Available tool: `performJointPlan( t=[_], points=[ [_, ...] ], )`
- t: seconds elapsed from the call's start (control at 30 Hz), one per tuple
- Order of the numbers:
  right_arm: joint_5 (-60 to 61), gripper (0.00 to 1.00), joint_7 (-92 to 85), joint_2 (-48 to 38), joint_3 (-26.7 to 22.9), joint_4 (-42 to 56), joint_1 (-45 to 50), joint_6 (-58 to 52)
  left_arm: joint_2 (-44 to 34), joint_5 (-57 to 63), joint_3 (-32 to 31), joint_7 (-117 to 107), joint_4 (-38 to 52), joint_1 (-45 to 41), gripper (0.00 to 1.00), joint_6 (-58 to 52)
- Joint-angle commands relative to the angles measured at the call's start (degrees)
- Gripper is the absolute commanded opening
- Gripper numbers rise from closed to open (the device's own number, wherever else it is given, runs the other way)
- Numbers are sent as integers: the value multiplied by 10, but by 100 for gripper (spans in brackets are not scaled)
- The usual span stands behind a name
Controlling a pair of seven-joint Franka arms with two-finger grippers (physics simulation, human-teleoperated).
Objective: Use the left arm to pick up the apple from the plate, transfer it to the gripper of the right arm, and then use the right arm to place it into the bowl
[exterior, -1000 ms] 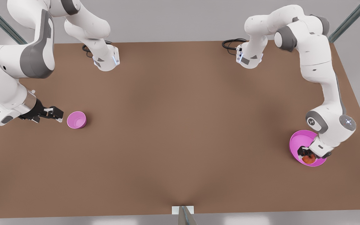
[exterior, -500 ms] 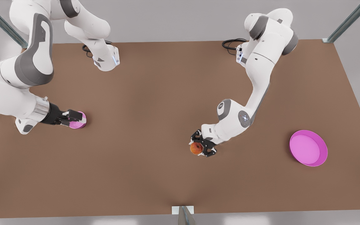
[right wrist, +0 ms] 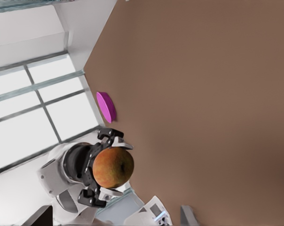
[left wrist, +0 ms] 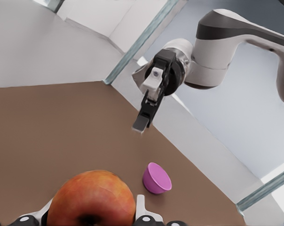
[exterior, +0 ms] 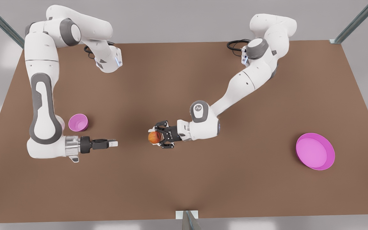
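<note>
Two glossy white jointed robot arms with grey joint panels, each ending in a black two-finger gripper, left and right; black cables coil at both bases.

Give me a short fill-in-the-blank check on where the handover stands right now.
1. The left gripper is shut on the ____.
2. The right gripper points toward the left gripper but does not yet ____ the apple.
3. The plate now holds ____.
4. The bowl stands beside the ____ arm.

Missing words: apple; touch; nothing; right
</note>
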Motion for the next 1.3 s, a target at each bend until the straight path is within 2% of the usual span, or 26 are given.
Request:
performJointPlan(
  t=[0.0,0.33,0.53,0.77,1.27],
  points=[
    [38,100,-212,6,0,-1,-4,-11,11,-34,-10,340,4,-2,70,5],
    [116,100,-298,62,5,5,-4,-23,26,-49,-9,417,50,-6,71,18],
    [120,100,-287,125,11,75,34,-16,31,-55,-19,417,62,-11,71,24],
    [168,100,-295,138,58,75,46,-3,32,-60,-18,416,63,-19,71,40],
    [201,100,-314,153,58,71,95,23,32,-60,-17,416,63,-23,71,47]
  ],
)
